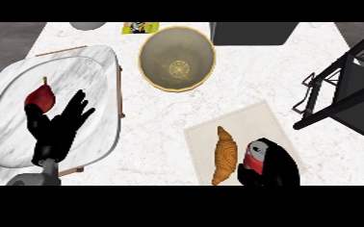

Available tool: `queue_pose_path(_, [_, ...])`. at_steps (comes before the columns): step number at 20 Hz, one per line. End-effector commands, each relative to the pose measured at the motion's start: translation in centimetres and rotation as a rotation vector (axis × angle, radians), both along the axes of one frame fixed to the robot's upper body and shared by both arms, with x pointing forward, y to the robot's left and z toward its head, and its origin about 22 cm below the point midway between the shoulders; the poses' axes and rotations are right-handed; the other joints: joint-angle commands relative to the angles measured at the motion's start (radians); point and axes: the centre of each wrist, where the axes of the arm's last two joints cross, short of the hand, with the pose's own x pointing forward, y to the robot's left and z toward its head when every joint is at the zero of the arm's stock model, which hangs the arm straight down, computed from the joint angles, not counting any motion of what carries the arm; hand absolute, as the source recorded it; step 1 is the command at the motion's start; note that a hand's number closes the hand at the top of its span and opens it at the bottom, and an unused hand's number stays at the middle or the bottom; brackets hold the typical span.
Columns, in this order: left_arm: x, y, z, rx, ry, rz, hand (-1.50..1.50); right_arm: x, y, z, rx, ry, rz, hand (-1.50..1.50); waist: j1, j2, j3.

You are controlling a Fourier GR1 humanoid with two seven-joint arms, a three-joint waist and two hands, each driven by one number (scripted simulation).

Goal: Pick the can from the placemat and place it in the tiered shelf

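Right hand [274, 169] curled round the can [256, 157] on the placemat [245, 120].
Upright, slightly tilted, beside croissant [225, 155]; pear [40, 97] on left plate [96, 77]; left hand [58, 125] spread.

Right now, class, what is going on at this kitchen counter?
The right robot hand is curled round a red and silver can on the beige rectangular placemat, beside a golden-brown croissant. The can has not yet gone to the black tiered shelf at the right edge. The left robot hand rests open at the lower left, over a white marble tray that holds a dark red pear. A large tan round bowl sits behind.
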Motion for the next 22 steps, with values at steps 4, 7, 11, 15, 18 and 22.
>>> queue_pose_path(4, [0.6, 0.7, -1.6, -0.004, 0.08, 0.004, 0.0, -0.4, 4.3, -0.8, 0.012, -0.053, 0.009, 1.5, -0.006, 0.011, -0.007])
queue_pose_path(7, [-1.2, -0.8, -3.5, -0.024, 0.082, 0.002, 0.0, -0.2, -1.1, -0.7, 0.049, -0.032, 0.115, 1.5, -0.007, 0.011, -0.007])
queue_pose_path(11, [-1.3, 2.0, -3.7, -0.003, 0.082, 0.012, 0.0, 0.5, -4.6, 1.8, 0.062, -0.065, 0.233, 1.5, -0.011, 0.012, -0.007])
queue_pose_path(15, [-1.7, 1.0, -1.7, -0.019, 0.091, 0.01, 0.0, -1.3, -3.2, 5.5, 0.063, -0.249, 0.188, 1.5, -0.01, 0.006, -0.007])
queue_pose_path(18, [0.3, 0.8, -1.0, 0.005, 0.093, 0.019, 0.0, -2.3, -2.3, 9.4, -0.012, -0.394, 0.18, 1.5, -0.024, 0.005, -0.008])
queue_pose_path(22, [0.0, 1.2, -1.2, -0.012, 0.093, 0.043, 0.0, -4.3, -3.0, 15.0, -0.109, -0.533, 0.116, 1.5, -0.029, 0.003, -0.01])
